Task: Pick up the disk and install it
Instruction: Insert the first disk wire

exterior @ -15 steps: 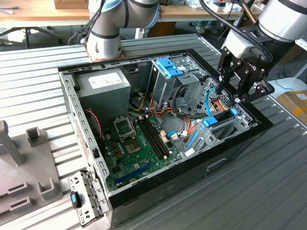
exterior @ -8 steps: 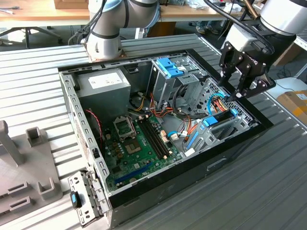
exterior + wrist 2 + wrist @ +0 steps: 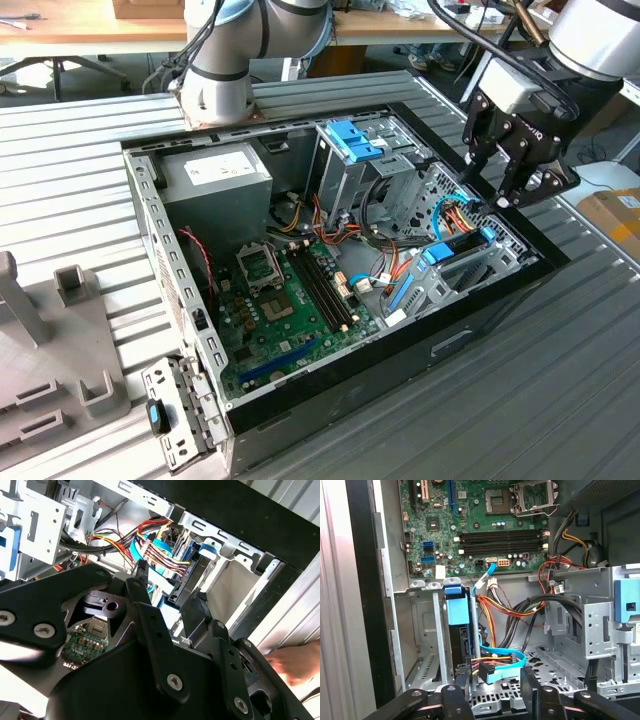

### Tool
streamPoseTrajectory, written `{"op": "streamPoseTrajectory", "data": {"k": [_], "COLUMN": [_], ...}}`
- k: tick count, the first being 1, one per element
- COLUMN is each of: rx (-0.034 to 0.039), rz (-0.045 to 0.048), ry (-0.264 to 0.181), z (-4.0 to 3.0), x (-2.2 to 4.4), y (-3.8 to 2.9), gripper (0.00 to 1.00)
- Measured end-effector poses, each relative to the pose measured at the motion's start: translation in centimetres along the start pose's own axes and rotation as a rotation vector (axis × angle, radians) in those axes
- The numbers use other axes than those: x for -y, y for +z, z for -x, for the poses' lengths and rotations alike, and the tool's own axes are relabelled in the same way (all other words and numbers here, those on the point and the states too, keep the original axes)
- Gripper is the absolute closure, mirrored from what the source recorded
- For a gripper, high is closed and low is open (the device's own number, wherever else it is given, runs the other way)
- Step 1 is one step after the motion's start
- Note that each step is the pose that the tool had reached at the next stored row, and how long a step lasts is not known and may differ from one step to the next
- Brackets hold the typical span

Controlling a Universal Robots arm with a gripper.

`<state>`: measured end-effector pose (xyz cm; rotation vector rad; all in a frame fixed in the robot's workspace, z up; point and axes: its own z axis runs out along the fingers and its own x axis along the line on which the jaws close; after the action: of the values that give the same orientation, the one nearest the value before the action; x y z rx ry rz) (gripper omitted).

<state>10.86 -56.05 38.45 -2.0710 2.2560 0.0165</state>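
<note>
Gripper (image 3: 497,188), fingers apart and gripping nothing, is hovering above the loose cable ends beside the disk (image 3: 462,246), which is sitting upright in its bay slot; pickup is judged in hand, calling for descent and closure.

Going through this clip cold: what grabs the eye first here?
The open computer case with its green motherboard dominates the exterior view. The black claw hangs over the case's corner on the exterior view's right, just above the cable ends beside the disk, which sits upright in its bay with cables unplugged.
</note>
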Motion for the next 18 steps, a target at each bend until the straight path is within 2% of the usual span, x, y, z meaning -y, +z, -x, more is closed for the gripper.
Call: {"op": "streamPoseTrajectory", "data": {"k": [3, 8, 9, 10, 18], "rx": [-0.0026, -0.0028, -0.0029, -0.0028, -0.003], "rz": [0.0009, 0.0012, 0.0012, 0.0012, 0.0012], "ry": [0.0, 0.0, 0.0, 0.001, 0.0], "z": [-0.14, -0.14, -0.14, -0.14, -0.14], "x": [0.0, -0.01, -0.01, -0.01, -0.01], "y": [0.41, 0.44, 0.44, 0.44, 0.44], "gripper": [0.47, 0.47, 0.48, 0.56, 0.56]}}
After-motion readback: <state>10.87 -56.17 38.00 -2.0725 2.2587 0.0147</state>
